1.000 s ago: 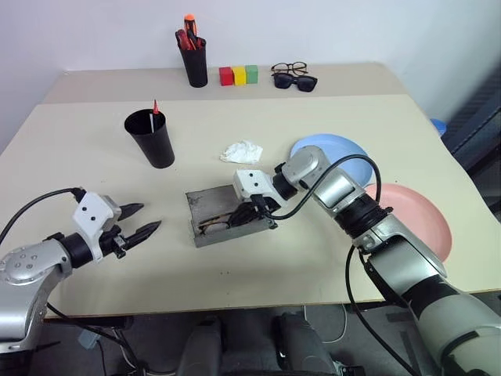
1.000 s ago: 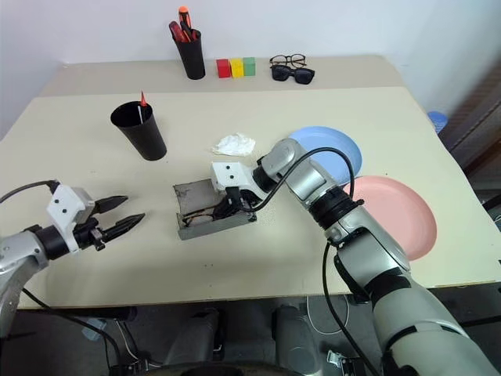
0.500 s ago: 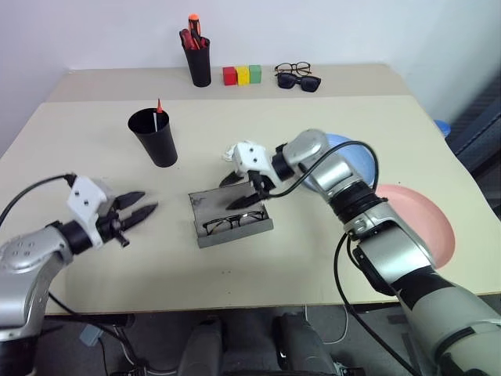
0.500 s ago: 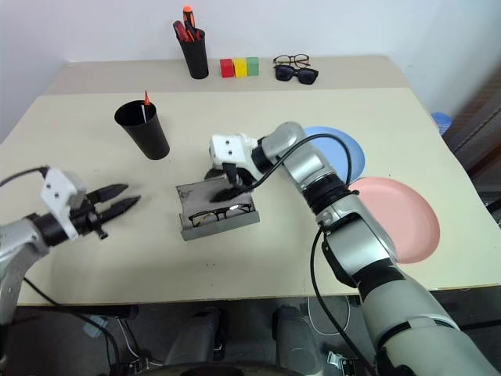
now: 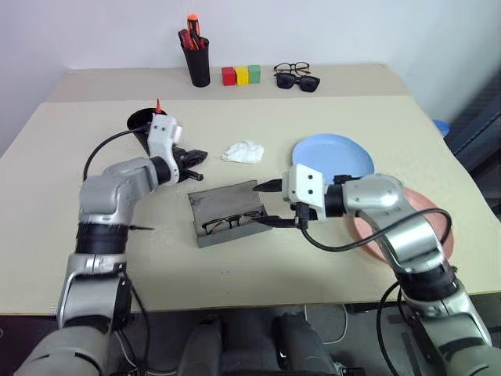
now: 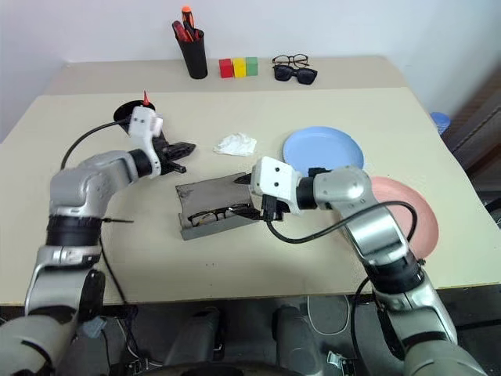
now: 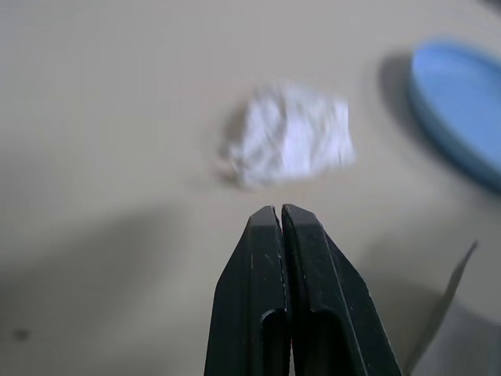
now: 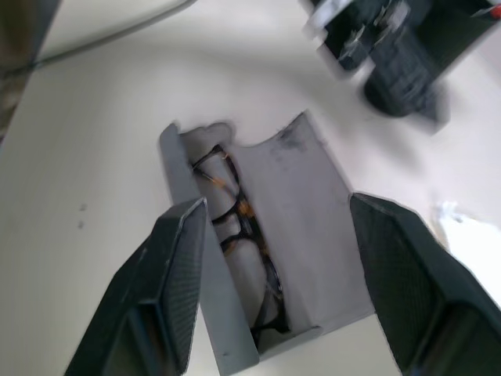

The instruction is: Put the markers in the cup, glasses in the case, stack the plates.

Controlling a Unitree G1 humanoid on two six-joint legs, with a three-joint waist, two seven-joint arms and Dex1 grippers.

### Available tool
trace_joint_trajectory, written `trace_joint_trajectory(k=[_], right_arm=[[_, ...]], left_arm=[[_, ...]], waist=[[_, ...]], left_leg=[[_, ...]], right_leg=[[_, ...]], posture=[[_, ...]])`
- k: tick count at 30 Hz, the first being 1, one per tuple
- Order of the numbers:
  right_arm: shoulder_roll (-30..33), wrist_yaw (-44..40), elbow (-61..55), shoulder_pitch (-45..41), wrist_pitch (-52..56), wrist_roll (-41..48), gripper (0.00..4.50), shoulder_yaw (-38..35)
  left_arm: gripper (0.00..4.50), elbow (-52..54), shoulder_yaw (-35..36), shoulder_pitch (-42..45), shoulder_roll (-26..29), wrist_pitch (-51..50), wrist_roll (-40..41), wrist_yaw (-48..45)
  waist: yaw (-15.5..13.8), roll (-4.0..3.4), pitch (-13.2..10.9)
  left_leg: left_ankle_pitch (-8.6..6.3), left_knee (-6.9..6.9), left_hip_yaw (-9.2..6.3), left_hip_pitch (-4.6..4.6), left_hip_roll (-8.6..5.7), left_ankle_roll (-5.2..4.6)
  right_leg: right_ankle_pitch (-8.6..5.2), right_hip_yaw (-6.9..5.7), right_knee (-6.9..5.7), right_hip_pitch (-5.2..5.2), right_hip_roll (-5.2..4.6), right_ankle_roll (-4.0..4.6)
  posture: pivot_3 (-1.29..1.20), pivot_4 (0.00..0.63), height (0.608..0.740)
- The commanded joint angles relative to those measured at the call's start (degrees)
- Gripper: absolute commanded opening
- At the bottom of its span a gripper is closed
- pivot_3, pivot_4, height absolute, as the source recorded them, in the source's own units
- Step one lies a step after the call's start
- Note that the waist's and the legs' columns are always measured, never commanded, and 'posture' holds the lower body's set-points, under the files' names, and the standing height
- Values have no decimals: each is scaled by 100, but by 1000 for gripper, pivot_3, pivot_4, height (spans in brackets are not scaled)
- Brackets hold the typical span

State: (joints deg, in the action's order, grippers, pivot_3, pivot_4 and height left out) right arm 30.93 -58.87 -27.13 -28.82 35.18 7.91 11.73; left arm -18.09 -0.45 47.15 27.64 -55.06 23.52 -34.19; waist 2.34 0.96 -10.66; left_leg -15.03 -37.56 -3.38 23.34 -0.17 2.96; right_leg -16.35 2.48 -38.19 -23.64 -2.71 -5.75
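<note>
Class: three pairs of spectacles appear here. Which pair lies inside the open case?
The thin-framed glasses in the grey case; the other two pairs sit at the table's far edge.

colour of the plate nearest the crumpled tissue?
Light blue plate, clearest in the left eye view; the tissue lies beside it.

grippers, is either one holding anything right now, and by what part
Nothing is held. The left gripper is shut on itself, pointing toward the crumpled tissue. The right gripper is open above the case, where the glasses lie.
</note>
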Motion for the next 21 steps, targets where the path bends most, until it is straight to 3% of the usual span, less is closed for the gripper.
trace_joint_trajectory(k=[1, 6, 14, 21], right_arm=[[52, 497, -497, 68, 461, 136, 2910, -315], [216, 748, -531, 93, 592, 247, 2910, -405], [483, 940, -13, 11, 337, 210, 2910, -430], [449, 1075, 581, -226, 14, 117, 2910, -380]], left_arm=[[43, -360, -424, 271, 92, -462, 47, -734], [43, -137, -712, 191, 246, -524, 67, -1415], [43, 1964, -318, -741, 671, -588, 771, -1981], [43, 3332, -720, -1549, 1158, -657, 917, -2102]], waist=[[26, 0, 0], [2, 1, -1], [-9, 1, -1], [0, 1, -1]], left_leg=[[0, -1, 2, 1, 0, 0], [0, 1, 3, 3, 1, 0], [1, 2, 4, 4, 3, 1], [0, 1, 4, 3, 3, 1]], right_leg=[[0, 2, 1, -1, -1, 0], [0, 4, 5, -1, -2, 0], [0, 4, 8, 0, -9, 0], [0, 5, 9, 3, -9, 0]], posture=[[0, 150, 740], [0, 150, 740], [0, 150, 740], [0, 150, 740]])
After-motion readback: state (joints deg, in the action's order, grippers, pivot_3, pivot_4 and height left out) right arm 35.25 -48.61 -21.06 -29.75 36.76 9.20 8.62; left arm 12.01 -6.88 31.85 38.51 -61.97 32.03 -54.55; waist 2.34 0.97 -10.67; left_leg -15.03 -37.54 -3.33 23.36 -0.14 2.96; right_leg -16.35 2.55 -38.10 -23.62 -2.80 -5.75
